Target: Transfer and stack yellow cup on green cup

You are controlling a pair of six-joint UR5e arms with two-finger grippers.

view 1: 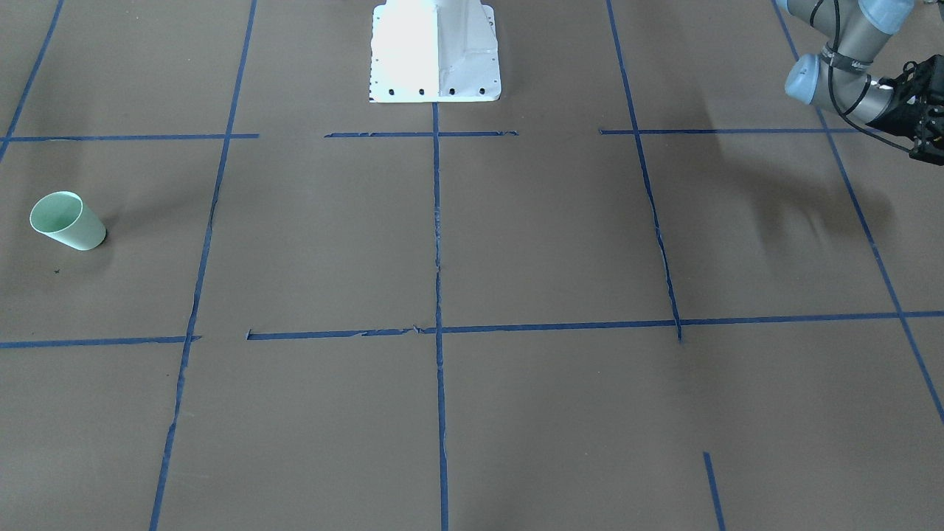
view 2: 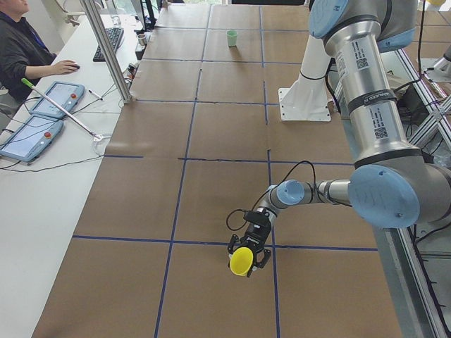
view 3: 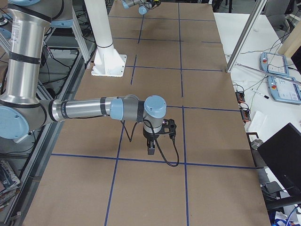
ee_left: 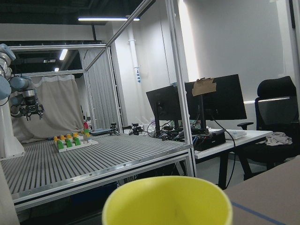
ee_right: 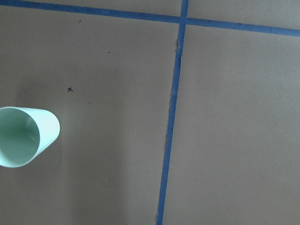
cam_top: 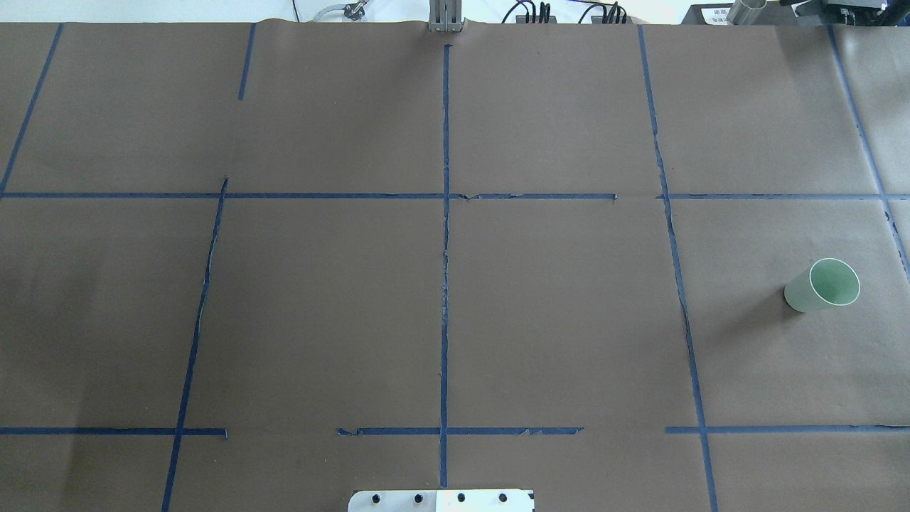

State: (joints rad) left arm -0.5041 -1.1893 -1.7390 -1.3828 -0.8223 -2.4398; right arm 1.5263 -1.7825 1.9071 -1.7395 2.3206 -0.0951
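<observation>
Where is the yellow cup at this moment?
In the exterior left view, the yellow cup is held by the left gripper at the table's near end, near a blue tape crossing; the green cup stands at the far end.

Green cup on a brown table
It stands upright, mouth up, at the far right, inside a square of blue tape lines.
</observation>
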